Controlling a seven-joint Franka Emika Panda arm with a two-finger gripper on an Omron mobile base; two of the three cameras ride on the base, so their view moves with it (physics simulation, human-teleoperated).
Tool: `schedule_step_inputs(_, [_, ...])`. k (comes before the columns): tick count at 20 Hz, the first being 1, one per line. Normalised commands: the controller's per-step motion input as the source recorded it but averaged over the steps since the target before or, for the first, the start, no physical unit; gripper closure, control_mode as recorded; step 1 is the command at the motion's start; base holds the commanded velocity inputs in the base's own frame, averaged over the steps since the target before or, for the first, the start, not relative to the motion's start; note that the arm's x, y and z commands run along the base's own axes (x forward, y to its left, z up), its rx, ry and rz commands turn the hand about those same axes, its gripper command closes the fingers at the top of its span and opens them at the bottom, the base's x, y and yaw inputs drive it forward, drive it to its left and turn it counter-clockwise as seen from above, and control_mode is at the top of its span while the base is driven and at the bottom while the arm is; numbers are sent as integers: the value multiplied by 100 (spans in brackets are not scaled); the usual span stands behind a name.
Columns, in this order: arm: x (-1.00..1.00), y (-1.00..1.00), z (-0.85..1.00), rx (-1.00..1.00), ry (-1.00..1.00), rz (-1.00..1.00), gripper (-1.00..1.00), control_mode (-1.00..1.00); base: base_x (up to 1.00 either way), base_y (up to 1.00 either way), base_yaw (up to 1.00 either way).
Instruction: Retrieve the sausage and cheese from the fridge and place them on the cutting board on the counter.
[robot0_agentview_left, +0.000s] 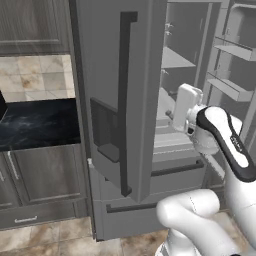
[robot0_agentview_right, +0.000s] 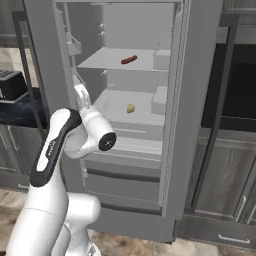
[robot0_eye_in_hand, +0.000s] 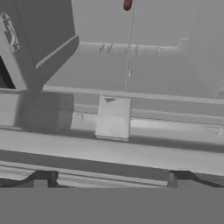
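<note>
The grey fridge (robot0_agentview_right: 200, 100) stands with both doors swung open. On its upper shelf lies the dark red-brown sausage (robot0_agentview_right: 129, 60), whose end also peeks in at the top of the hand view (robot0_eye_in_hand: 127, 4). One shelf lower rests the small yellow cheese (robot0_agentview_right: 130, 108). My gripper (robot0_eye_in_hand: 111, 178) is open and holds nothing, its two dark tips wide apart and facing the shelves and drawer fronts. The white hand (robot0_agentview_right: 82, 97) is at the left of the open compartment, about level with the cheese shelf and left of it. The cutting board is out of view.
The open fridge door (robot0_agentview_left: 110, 75) with its long dark handle (robot0_agentview_left: 124, 100) stands close on the hand's left. The black marble counter (robot0_agentview_left: 40, 125) runs left of the fridge over dark cabinets (robot0_agentview_left: 45, 172). A dark toaster-like appliance (robot0_agentview_right: 10, 82) sits on the counter. Door bins (robot0_agentview_left: 230, 87) hang at the right.
</note>
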Motion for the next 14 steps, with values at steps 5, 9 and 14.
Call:
schedule_step_inputs(5, [51, -13, 11, 5, 5, 9, -100, -100, 0, 0, 0])
schedule_step_inputs(9, [56, 14, 10, 0, 0, 7, -100, -100, 0, 0, 0])
schedule_step_inputs(14, [12, 57, 4, -6, 0, 8, -100, -100, 0, 0, 0])
